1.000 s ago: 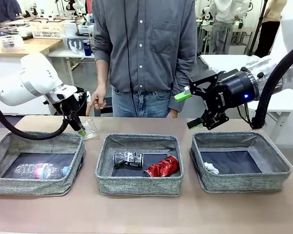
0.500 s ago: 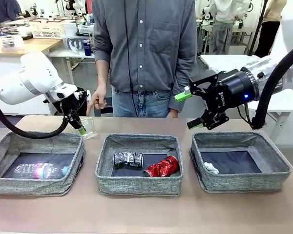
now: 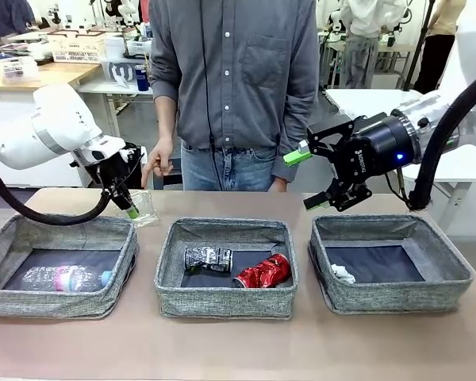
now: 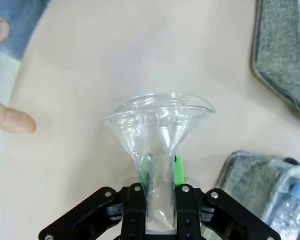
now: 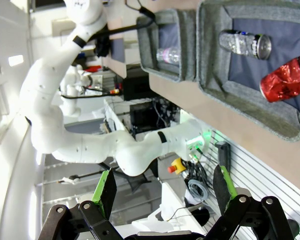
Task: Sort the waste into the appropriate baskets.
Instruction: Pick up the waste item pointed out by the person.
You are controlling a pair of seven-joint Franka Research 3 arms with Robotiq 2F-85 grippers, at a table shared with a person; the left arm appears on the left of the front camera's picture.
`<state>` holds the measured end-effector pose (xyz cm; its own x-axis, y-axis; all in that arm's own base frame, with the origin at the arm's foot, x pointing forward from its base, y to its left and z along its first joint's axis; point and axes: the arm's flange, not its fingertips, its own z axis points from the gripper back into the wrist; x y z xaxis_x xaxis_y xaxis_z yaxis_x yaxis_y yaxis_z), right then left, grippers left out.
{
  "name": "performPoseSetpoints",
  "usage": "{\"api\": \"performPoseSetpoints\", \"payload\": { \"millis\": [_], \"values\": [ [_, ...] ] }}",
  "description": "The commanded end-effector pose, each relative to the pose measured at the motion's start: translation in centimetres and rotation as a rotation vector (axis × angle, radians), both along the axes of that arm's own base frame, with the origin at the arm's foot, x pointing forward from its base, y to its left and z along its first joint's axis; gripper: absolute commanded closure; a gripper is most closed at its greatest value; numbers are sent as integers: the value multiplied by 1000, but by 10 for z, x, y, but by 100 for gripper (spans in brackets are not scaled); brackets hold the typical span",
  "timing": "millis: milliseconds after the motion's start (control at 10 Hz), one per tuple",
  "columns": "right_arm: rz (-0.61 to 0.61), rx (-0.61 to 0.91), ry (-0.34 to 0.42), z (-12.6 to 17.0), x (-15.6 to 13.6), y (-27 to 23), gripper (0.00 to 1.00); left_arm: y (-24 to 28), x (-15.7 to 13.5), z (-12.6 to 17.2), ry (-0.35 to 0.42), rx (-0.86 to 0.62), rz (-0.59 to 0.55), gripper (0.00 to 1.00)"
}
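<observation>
My left claw [image 4: 159,207] is clamped on the clear plastic cup [image 4: 157,130], just over the counter [image 4: 90,75] behind the left basket [image 3: 59,262]. It's feather-light, flimsy, crushing flat; pinch the wall gently.

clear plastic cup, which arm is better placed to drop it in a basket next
Left. The left gripper is already shut on the clear plastic cup, just behind the left basket holding the bottle. The right gripper is open, holding nothing, above the right basket.

A person in a grey shirt [image 3: 236,75] and jeans stands behind the tan desk [image 3: 238,345]; cluttered workbenches [image 3: 44,73] sit farther back.
</observation>
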<state>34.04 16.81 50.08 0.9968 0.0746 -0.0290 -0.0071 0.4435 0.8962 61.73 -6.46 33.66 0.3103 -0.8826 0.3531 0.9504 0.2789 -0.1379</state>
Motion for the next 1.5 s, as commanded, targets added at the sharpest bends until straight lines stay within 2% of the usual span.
{"api": "performPoseSetpoints", "payload": {
  "millis": [0,200,400,500,700,800,900,1200,1300,1400],
  "values": [
    [11,5,-16,-1,2,0,0,31,-20,37,-107,-45,-15,81],
    [11,5,-16,-1,2,0,0,65,-48,85,-187,-50,-40,81],
    [11,5,-16,-1,2,0,0,90,-82,130,-205,-60,-53,81],
    [11,5,-16,-1,2,0,0,95,-103,155,-163,-46,-67,81],
    [11,5,-16,-1,2,0,0,70,-149,192,-50,-157,-136,81],
    [11,5,-16,-1,2,0,0,49,-164,193,-32,-133,-46,81],
    [11,5,-16,-1,2,0,0,85,-132,186,-109,-111,-109,81],
    [11,5,-16,-1,2,0,0,85,-132,186,-109,-111,-109,81],
    [11,5,-16,-1,2,0,0,79,-141,189,-87,-119,-99,81],
    [11,5,-16,-1,2,0,0,88,-134,179,-1,-190,38,81]
  ]
}}
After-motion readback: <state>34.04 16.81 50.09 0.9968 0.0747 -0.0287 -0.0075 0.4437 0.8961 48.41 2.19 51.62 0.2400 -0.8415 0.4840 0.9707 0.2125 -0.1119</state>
